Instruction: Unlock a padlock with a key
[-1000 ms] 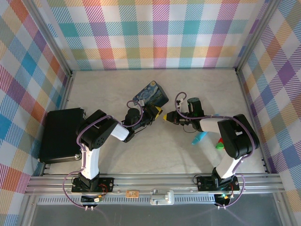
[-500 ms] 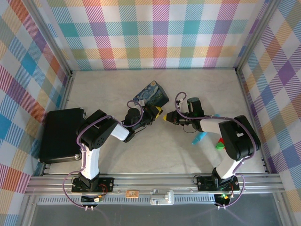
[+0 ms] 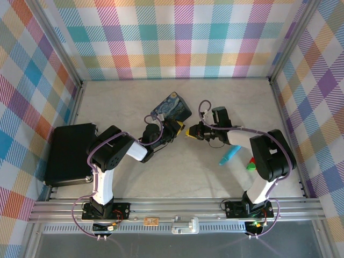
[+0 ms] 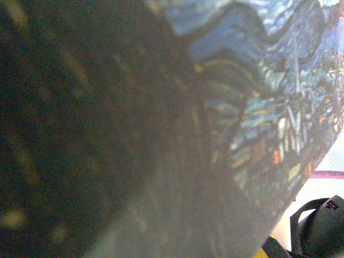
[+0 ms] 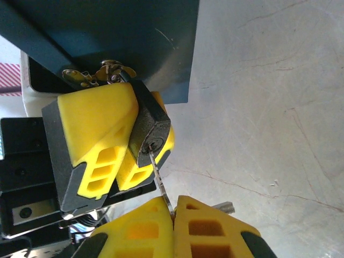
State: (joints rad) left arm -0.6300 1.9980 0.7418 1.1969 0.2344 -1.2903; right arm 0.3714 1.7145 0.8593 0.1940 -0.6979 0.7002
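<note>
In the right wrist view the small dark padlock (image 5: 156, 131) sits between the yellow fingers (image 5: 97, 126) of my left gripper (image 5: 145, 121), which is shut on it. Its shackle runs up to the hasp (image 5: 102, 72) of the blue tin (image 5: 118, 37). The thin silvery key (image 5: 160, 180) is pinched in my right gripper (image 5: 173, 207), which is shut. The key's tip is in the padlock's keyhole (image 5: 150, 145). From above, the left gripper (image 3: 176, 129) and right gripper (image 3: 190, 131) meet tip to tip just below the painted tin (image 3: 172, 106).
A black case (image 3: 69, 153) lies at the left wall. A turquoise stick (image 3: 230, 155) and a red-green block (image 3: 250, 164) lie by the right arm. The tin's painted side (image 4: 258, 97) blurs across the left wrist view.
The right arm has shifted slightly left and back, bringing the key closer to the padlock. The turquoise stick now shows more fully. The left arm has not moved.
</note>
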